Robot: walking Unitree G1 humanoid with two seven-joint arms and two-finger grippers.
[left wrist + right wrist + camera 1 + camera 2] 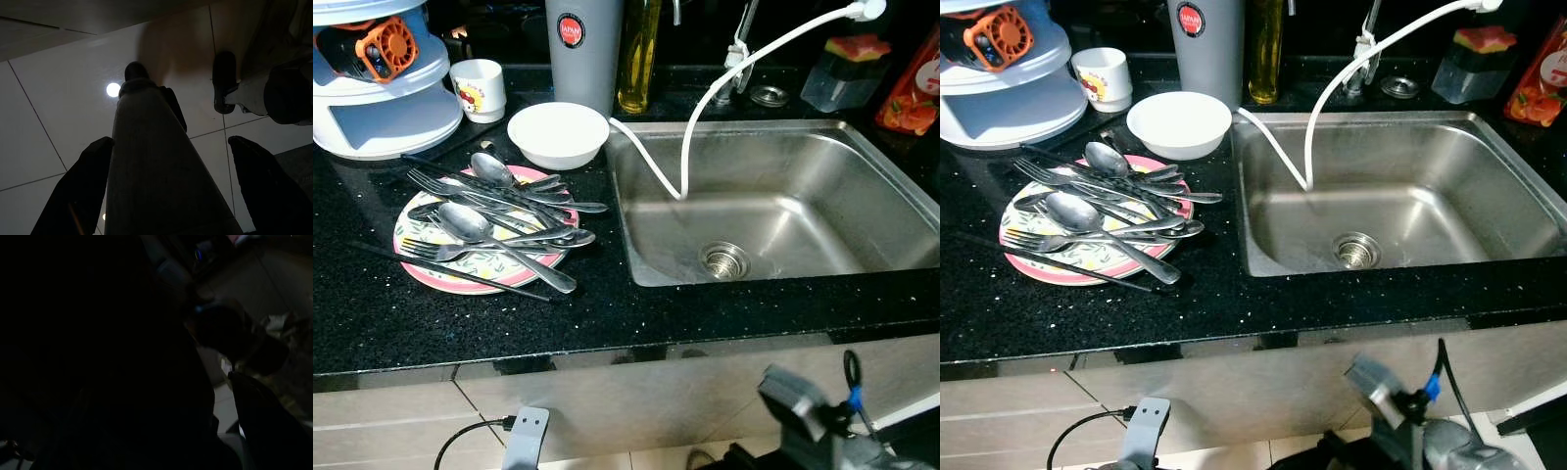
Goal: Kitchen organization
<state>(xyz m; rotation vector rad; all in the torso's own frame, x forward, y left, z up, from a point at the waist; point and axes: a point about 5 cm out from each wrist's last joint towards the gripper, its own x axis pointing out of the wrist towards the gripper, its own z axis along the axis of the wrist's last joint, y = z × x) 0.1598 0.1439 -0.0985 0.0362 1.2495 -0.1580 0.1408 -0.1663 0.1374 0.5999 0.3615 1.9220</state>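
A black speckled counter [607, 313] is carrying a pink-rimmed patterned plate [435, 274] to the left of a stainless steel sink [862, 147]. A loose pile of forks and spoons [494, 211] is lying across the plate, with several handles overhanging its rim toward the sink. A white bowl [558, 134] is sitting just behind the plate, near the sink's left rear corner. A small white printed cup [479, 88] is standing behind the bowl, beside a white tiered appliance [386, 93] at the counter's left rear. A grey tumbler [584, 49] and a bottle of yellow oil [639, 54] are standing side by side along the back edge. A white hose [705, 98] is hanging from the tap area into the sink basin, near the drain [725, 259].

Both arms are hanging low, below the counter front. The left gripper [168, 161] is pointing at the tiled floor [54, 107] with its fingers spread apart and holding nothing. The right gripper [244, 401] is sitting in deep shade; its finger state cannot be determined.
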